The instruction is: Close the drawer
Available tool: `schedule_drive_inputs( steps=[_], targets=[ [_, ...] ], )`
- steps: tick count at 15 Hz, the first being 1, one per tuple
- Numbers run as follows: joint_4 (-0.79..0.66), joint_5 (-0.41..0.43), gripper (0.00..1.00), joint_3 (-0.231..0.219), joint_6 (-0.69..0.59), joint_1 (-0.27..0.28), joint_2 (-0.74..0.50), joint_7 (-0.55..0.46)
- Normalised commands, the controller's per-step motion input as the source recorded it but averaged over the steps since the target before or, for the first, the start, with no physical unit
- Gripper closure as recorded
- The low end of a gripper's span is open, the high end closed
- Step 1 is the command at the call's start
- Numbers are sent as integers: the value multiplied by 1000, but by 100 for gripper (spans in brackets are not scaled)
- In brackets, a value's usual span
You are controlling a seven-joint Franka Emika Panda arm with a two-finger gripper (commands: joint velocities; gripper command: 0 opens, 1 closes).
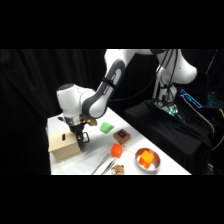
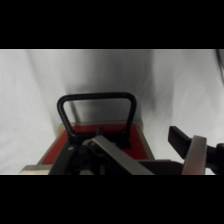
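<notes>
The tan wooden box (image 1: 64,147) sits at the near left end of the white surface (image 1: 165,165), and the drawer (image 2: 105,142) belongs to it; in the wrist view its reddish-orange front panel faces up at the camera with the dark loop handle (image 2: 97,102) standing out from it over the white surface. In the side view the white arm (image 1: 107,85) reaches down from the upper right, and the gripper (image 1: 81,140) hangs at the right-hand face of the box, right against it. In the wrist view 1 grey metal finger (image 2: 116,156) lies across the lower part of the drawer front just below the handle loop, while the other finger (image 2: 196,155) stands well off to the right over bare surface, so the gripper is spread wide and has hold of nothing; whether the near finger actually touches the panel cannot be told. How far the drawer stands out of the box cannot be told from either view. Further right on the surface lie a green block (image 1: 106,127), a dark brown block (image 1: 121,135), a small orange cube (image 1: 116,149), a metal bowl (image 1: 148,160) holding an orange piece, and metal tongs (image 1: 103,164) near the front edge.
</notes>
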Motion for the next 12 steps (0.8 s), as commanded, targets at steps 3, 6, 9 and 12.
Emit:
schedule_drive_inputs(
  steps=[3, 6, 9, 12],
  targets=[
    [28, -32, 0, 2, -125, 20, -135, -50],
    [-152, -7, 0, 11, -191, 2, -315, -59],
    [-258, 20, 0, 37, -285, -31, -481, -122],
    [-218, 60, 0, 73, -421, -59, -527, -199]
  ],
)
